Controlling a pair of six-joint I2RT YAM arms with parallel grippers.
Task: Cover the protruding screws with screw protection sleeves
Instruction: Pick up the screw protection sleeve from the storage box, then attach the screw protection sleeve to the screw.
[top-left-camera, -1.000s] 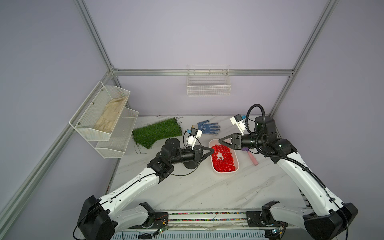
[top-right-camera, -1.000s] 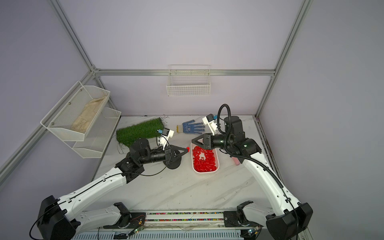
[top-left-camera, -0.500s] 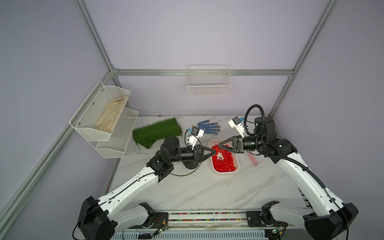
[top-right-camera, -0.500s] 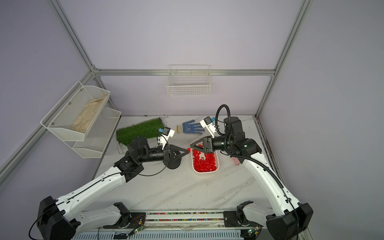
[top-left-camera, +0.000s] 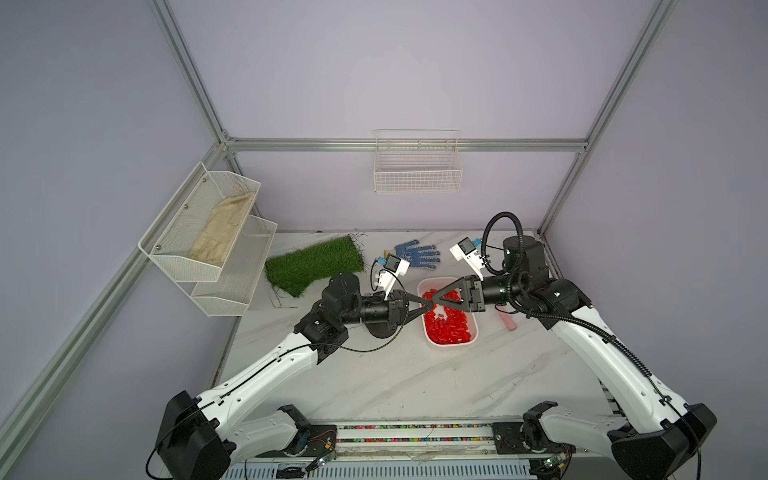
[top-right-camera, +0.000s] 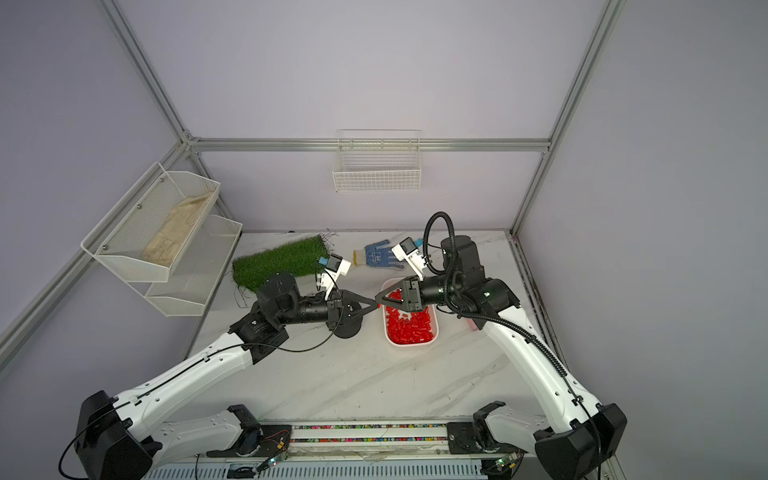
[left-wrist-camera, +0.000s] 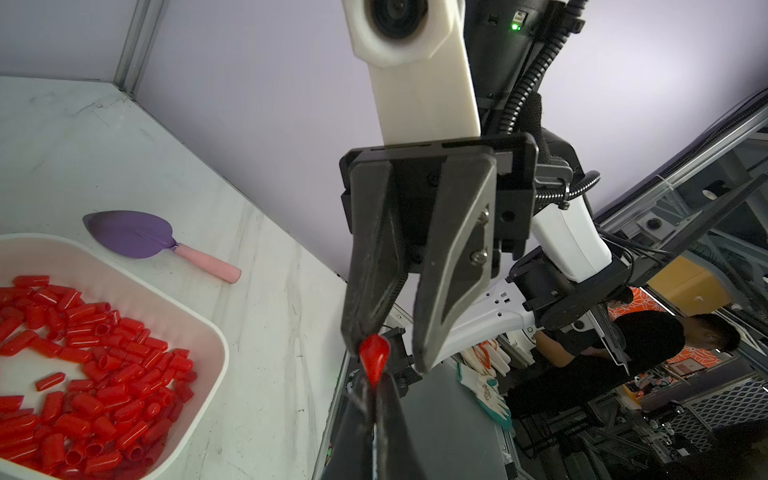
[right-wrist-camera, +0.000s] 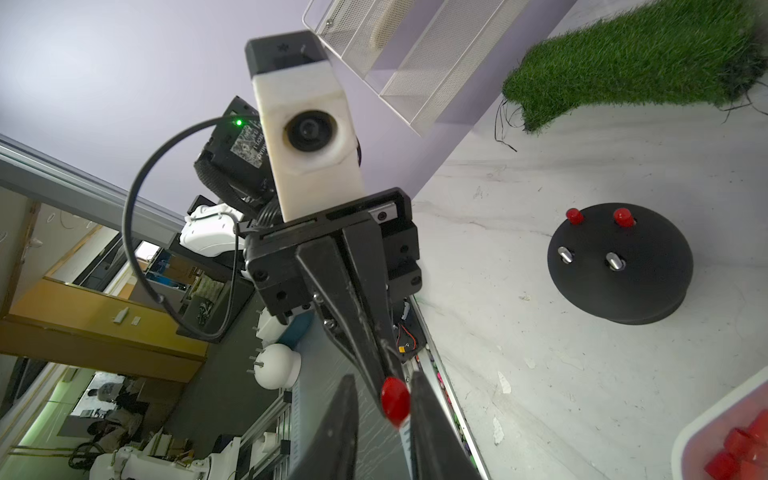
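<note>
Two of the four protruding screws (right-wrist-camera: 615, 261) on the black dome (right-wrist-camera: 648, 291) stand bare and silvery; the other pair wears red caps (right-wrist-camera: 623, 217). One loose sleeve (left-wrist-camera: 374, 359) is up in the air, pinched at one end in the closed left claw (right-wrist-camera: 384, 370). The right claw (left-wrist-camera: 388, 353) is open astride it, one finger (left-wrist-camera: 365, 307) touching the sleeve, the other apart.

In a top view the claws meet tip to tip above the gap between the dome and the white tray (top-right-camera: 409, 344). Tray sits at 3 o'clock of the dome, heaped with spare sleeves (top-right-camera: 409, 328). Glove (top-right-camera: 380, 255) at 12 o'clock of the tray, grass mat (top-right-camera: 282, 264) at 11 o'clock of the dome, all on the table (top-right-camera: 374, 382).

Risks, as I judge them:
- The left claw lets go before the right bites, and the sleeve drops.
- A skewed or squashed grip leaves the mouth off-axis, so it will not seat on a screw.

Writing: QR sticker (right-wrist-camera: 245, 145) on the left arm's black wrist housing, print unreadable. No brand legible.
</note>
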